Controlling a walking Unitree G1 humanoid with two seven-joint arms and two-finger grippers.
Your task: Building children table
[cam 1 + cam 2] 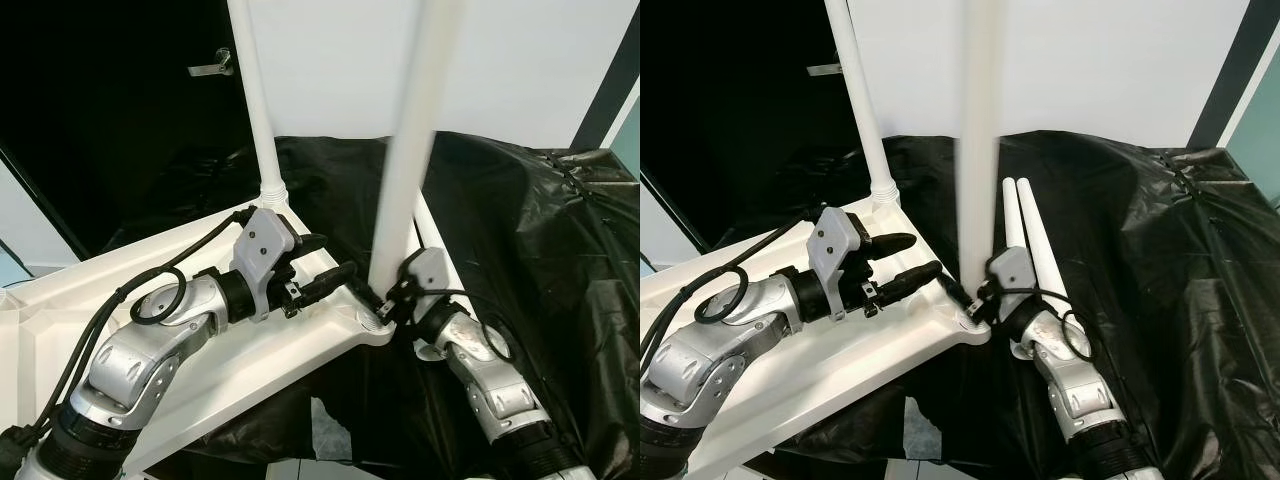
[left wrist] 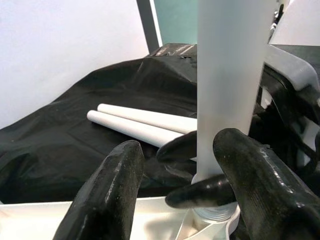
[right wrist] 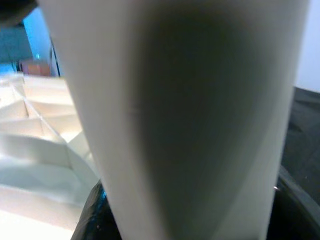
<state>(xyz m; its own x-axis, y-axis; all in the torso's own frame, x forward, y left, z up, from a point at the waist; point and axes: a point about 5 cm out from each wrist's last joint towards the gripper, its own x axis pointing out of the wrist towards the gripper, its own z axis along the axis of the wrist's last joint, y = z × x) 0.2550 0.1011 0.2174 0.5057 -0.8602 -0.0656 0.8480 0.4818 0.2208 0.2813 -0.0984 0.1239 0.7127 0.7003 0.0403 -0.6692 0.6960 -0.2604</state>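
Observation:
A white tabletop (image 1: pixel 300 340) lies upside down on black sheeting. One white leg (image 1: pixel 258 100) stands upright in its far corner. A second leg (image 1: pixel 410 150) stands in the near corner socket (image 1: pixel 375 322). My right gripper (image 1: pixel 392 298) is shut on this leg just above the socket, and its black fingers (image 2: pixel 186 148) wrap the leg's base. My left gripper (image 1: pixel 335 262) is open over the tabletop, pointing at the same leg with a short gap to it; its fingers (image 2: pixel 107 195) frame the leg without touching. Two loose legs (image 1: pixel 1028 240) lie side by side behind the corner.
Crumpled black plastic sheet (image 1: pixel 520 220) covers the surface to the right and behind. A dark doorway with a metal door handle (image 1: pixel 212 68) is at back left, beside a white wall (image 1: pixel 520 60). The tabletop's near corner lies over the black sheeting.

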